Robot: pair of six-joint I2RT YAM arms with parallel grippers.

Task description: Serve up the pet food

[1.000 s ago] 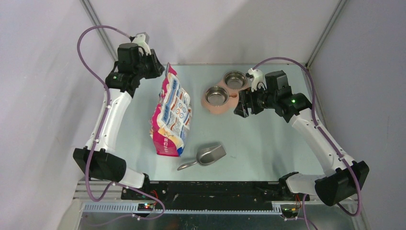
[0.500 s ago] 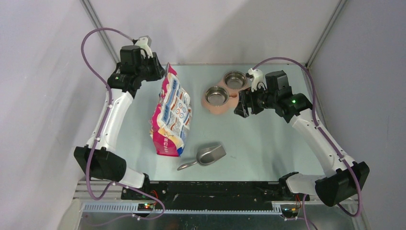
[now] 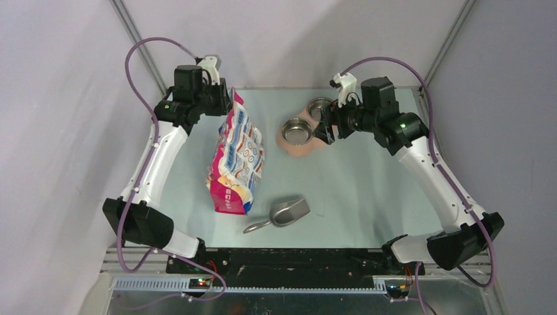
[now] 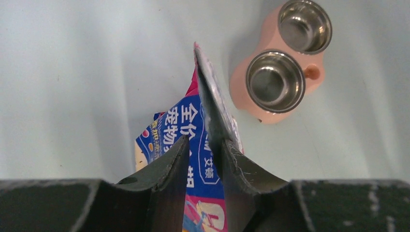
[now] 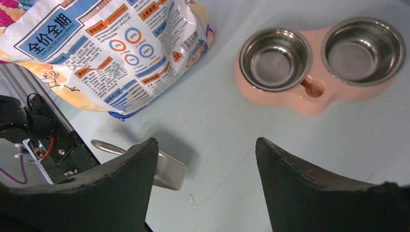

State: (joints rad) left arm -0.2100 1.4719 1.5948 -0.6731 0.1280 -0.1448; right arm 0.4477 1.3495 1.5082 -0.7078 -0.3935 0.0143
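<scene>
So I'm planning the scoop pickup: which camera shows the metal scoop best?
The top external view: the metal scoop lies whole and uncovered, handle pointing near-left. The right wrist view shows only its handle tip and part of its bowl behind a finger of the right end effector. The left wrist view misses it.

Bag (image 3: 236, 157), seemingly tilted, left of bowls (image 3: 297, 130)

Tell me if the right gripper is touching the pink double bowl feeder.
Apart. The right wrist view shows bare table between the open right gripper and the pink feeder lying beyond its fingertips.
</scene>
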